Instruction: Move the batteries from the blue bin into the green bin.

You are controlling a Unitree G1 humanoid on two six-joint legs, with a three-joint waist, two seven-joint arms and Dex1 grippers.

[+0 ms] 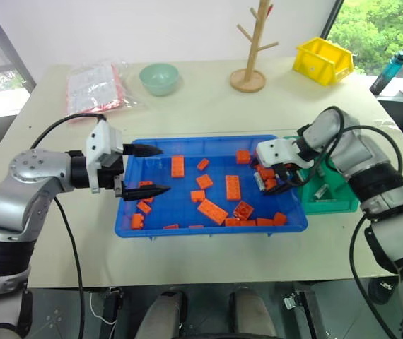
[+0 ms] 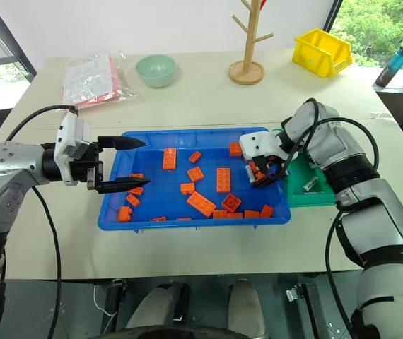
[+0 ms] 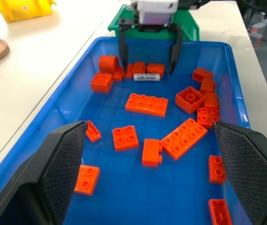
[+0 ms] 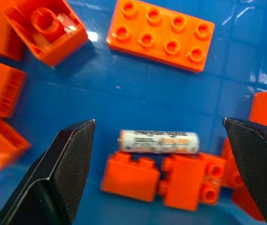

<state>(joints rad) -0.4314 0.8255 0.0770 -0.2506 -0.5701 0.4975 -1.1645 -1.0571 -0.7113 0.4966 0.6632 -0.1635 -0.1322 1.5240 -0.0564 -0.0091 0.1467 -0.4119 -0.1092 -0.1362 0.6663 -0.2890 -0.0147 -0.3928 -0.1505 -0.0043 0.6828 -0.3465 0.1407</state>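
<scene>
1. Left gripper (image 1: 145, 169) nearest cam, jaws wide, empty, over the blue bin (image 1: 208, 230) left end; right gripper (image 3: 148, 70) wide open, empty, straddling battery (image 4: 159, 141).
2. Battery lies flat in bin's right end, touching orange bricks (image 4: 157, 176); prob light, rigid, slick, rolls.
3. Pinch mid-barrel; bricks crowd one side; green bin (image 1: 332, 201) just past bin's right wall.

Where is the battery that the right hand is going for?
The battery lies flat on the floor of the blue bin, at its right end near the green bin, against two orange bricks and between the open right hand's fingers.
</scene>
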